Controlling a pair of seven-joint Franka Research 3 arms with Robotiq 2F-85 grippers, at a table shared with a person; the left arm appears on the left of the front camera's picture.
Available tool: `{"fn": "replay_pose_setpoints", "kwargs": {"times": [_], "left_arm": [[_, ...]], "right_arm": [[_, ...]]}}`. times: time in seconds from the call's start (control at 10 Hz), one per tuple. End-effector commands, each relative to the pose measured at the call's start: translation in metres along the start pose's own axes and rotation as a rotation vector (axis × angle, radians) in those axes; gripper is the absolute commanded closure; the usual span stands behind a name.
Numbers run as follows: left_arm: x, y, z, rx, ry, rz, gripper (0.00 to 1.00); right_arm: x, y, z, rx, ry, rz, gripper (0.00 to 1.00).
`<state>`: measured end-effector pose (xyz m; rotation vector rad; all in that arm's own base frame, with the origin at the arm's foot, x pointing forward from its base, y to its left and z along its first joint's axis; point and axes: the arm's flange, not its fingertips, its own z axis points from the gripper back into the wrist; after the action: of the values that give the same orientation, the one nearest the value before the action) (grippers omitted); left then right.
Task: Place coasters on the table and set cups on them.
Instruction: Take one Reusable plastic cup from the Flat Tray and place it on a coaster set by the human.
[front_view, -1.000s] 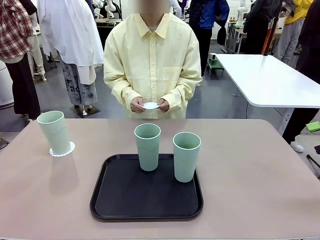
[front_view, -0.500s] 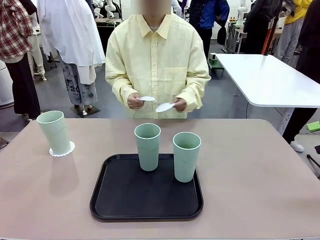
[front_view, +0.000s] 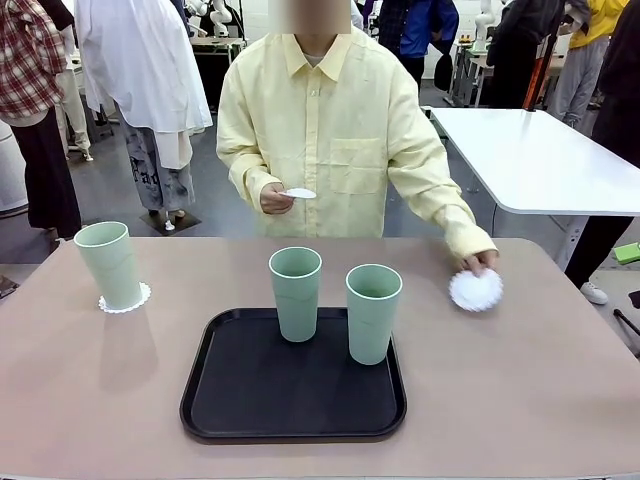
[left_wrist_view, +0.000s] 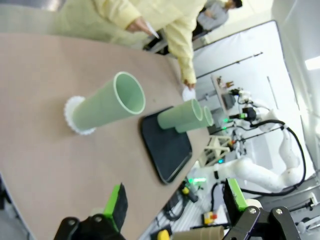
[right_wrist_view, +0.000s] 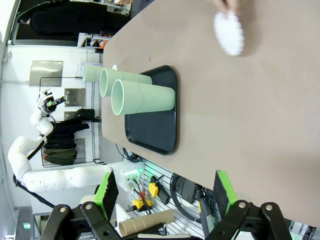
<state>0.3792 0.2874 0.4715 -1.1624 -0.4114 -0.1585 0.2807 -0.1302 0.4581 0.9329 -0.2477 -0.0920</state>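
Cups (front_view: 295, 292) matt plastic; coasters (front_view: 476, 290) lacy paper; tray (front_view: 250, 390) smooth black plastic; table (front_view: 520, 380) matt.

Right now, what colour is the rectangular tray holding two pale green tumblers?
Black. The rounded-corner rectangular tray shows best in the front view.

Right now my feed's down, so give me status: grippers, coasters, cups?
Grippers open: left gripper, right gripper. One cup on coaster; two cups on tray. In the way: person's hand on second coaster.
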Motion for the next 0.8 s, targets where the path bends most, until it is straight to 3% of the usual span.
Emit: {"fn": "replay_pose_setpoints", "kwargs": {"times": [0.0,0.7], "left_arm": [[-0.0007,-0.0011,0.0014,-0.006,-0.004,-0.001,0.00],[-0.0007,-0.0011,0.0014,-0.006,-0.004,-0.001,0.00]], "right_arm": [[0.0023,-0.0014,-0.0007,0.029,-0.008,0.017,0.00],[0.0023,-0.0014,-0.0007,0.029,-0.008,0.017,0.00]]}}
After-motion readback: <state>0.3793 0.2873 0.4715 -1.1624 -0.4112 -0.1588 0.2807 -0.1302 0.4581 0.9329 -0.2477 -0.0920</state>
